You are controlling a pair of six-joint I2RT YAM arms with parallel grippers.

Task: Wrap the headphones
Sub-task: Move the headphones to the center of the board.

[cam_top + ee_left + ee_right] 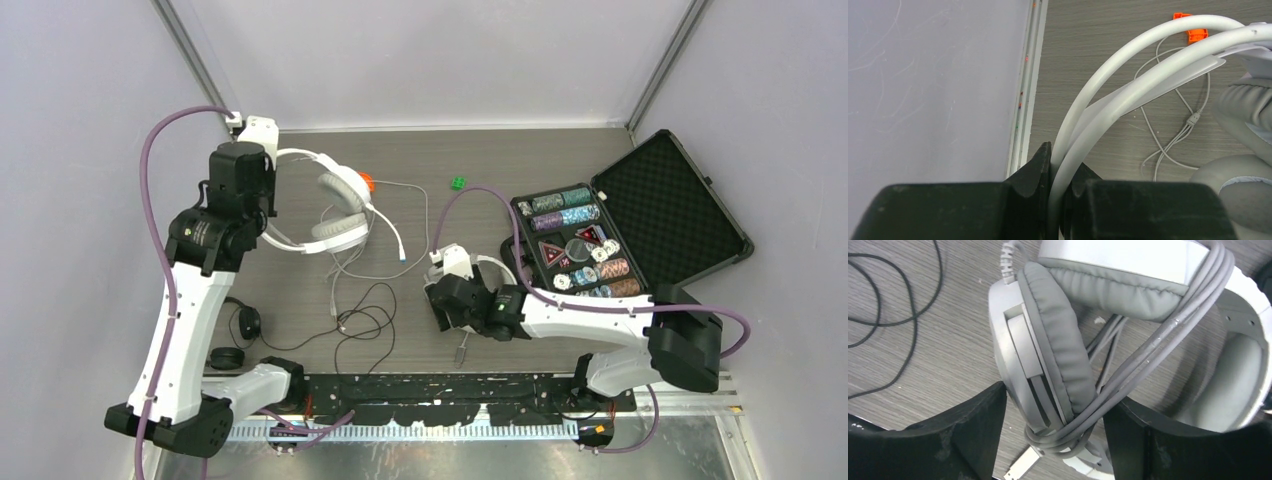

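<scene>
**A:** What sat closest to the lens?

**B:** The black mounting rail (430, 385) along the near edge, with both arm bases on it. From there the arms reached out over the table (480, 160).

**A:** And the left gripper (1063, 167)?

**B:** It was clamped narrow on the headband (1128, 65) of a white headset (335, 205) at the far left. The band rose out of the jaws and curved right toward the padded cups (1243, 110), which hung above the table just right of the gripper.

**A:** The right one?

**B:** The right gripper (1055, 410) stood wide at mid-table, low over a second white headset (1058, 345). One finger stood on each side of an ear cup with grey cord (1148, 345) looped around it. Whether the fingers (973, 435) pressed the cup was hard to tell. A plug (1023, 466) lay on the table by the cup.

**A:** Any more headphones?

**B:** A small black pair (240, 325) lay near left beside the left arm. Its black cord (365, 325) lay in loose loops between the arms. A thin white cord (395, 235) trailed right from the first headset.

**A:** What was hard to see?

**B:** From above, the right wrist covered most of the second headset, and the left gripper's fingers were hidden under its own body. The left arm cut off part of the black pair. An orange piece (366, 182) peeked out beside the first headset, a green piece (457, 182) lay apart from it, and an open case of chips (660, 200) sat far right.
</scene>
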